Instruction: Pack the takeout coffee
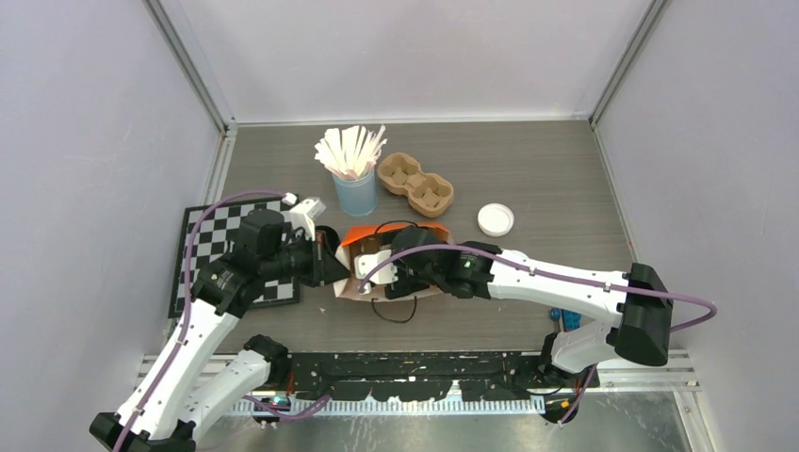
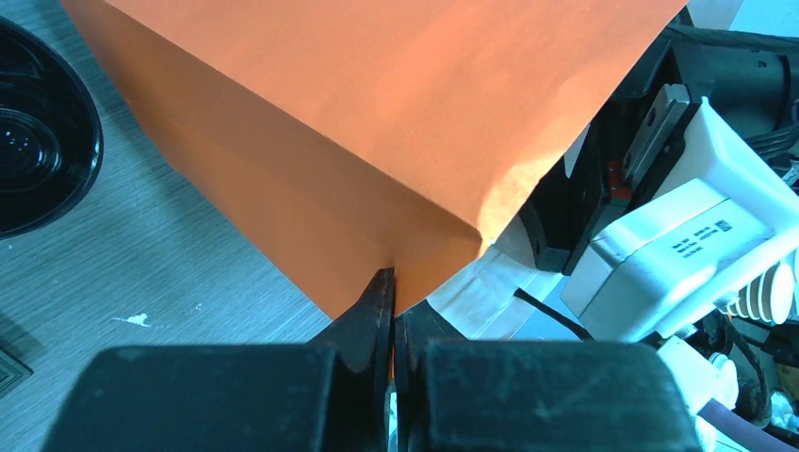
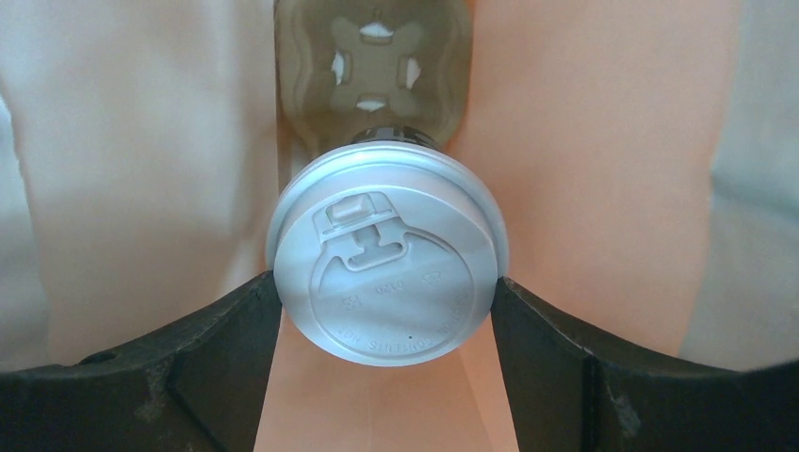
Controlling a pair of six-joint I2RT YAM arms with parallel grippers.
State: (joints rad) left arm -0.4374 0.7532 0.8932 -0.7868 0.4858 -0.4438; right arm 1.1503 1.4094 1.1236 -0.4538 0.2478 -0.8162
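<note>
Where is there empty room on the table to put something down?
Bare table lies in the far right corner, beyond the lid. Another patch sits far left, between the stick cup and the wall. The middle is crowded: the left hand pinches the bag and the right hand holds a coffee inside it.

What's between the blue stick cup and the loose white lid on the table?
The empty cardboard two-cup carrier; the top external view shows it.

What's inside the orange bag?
A white-lidded coffee cup gripped by the right gripper, with a brown cup carrier behind it. The lid hides most of the cup and the orange bag's bottom.
</note>
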